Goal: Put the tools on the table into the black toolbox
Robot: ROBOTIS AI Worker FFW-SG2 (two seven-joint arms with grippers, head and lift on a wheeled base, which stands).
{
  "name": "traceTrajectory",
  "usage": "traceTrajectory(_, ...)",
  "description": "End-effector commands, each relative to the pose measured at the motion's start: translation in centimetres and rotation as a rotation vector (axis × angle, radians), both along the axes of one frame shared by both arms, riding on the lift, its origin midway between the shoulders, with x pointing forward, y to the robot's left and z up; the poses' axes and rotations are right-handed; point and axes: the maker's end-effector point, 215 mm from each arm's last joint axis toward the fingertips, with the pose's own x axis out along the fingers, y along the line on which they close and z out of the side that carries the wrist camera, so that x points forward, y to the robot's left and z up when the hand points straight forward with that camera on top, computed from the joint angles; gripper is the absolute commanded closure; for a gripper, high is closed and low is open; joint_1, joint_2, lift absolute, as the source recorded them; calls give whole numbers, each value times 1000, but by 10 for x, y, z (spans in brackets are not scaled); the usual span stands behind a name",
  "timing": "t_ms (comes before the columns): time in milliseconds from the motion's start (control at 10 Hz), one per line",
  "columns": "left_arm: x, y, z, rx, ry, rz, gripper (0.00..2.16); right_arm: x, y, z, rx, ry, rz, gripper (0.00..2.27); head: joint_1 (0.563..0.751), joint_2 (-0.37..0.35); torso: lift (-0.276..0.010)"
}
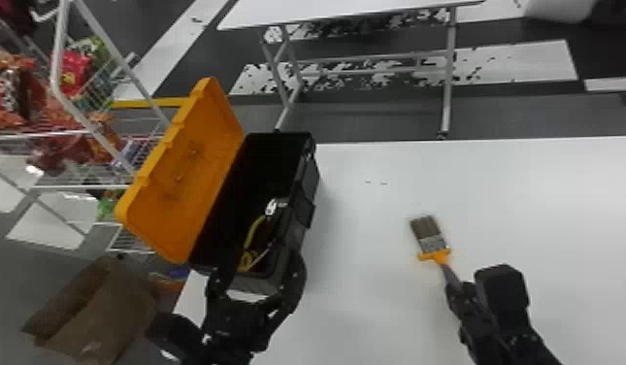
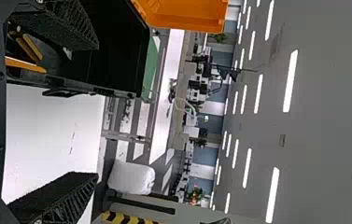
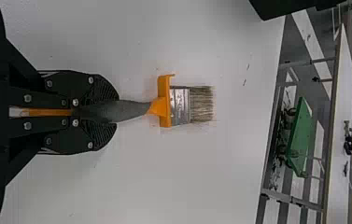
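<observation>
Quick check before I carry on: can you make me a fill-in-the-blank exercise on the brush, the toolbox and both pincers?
The right pincer holds the brush by its grey ____.
The toolbox stands to the brush's ____ as the robot sees it.
The colour of the toolbox's lid is ____.
The left pincer is not shut but ____.

Missing words: handle; left; orange; open.

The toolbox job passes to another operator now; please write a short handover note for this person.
Left pincer: open, at the near end of the black toolbox.
Right pincer: shut on the handle of the paintbrush, to the toolbox's right.
Done: lid open, yellow-handled tools inside.
Left to do: put the paintbrush in.
</observation>
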Motion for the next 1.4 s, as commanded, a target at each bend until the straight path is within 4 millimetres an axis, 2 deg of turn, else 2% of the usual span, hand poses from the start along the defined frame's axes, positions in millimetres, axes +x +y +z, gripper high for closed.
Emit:
traceTrajectory(0, 1, 0, 2, 0, -4, 0, 19, 5, 8, 21, 41, -58, 5, 2209, 695, 350, -75)
traceTrajectory(300, 3, 2, 10, 3, -19, 2, 19, 4, 17, 49, 98, -117, 17, 2209, 695, 350, -75)
traceTrajectory(500, 6, -4, 22, -1, -42, -18, 19, 0, 25, 65, 141, -155, 35, 2209, 695, 350, -75)
traceTrajectory(600, 9, -13, 27, -10, -40, -58, 19, -1, 29, 76, 162, -185, 48, 2209, 695, 350, -75)
traceTrajectory(1000, 13, -56, 15, -134, 104, -233, 19, -8, 45, 118, 253, -294, 98, 2209, 695, 350, -75)
traceTrajectory(1300, 15, -78, 21, -190, 142, -292, 19, -21, 57, 156, 330, -386, 141, 2209, 695, 350, -75)
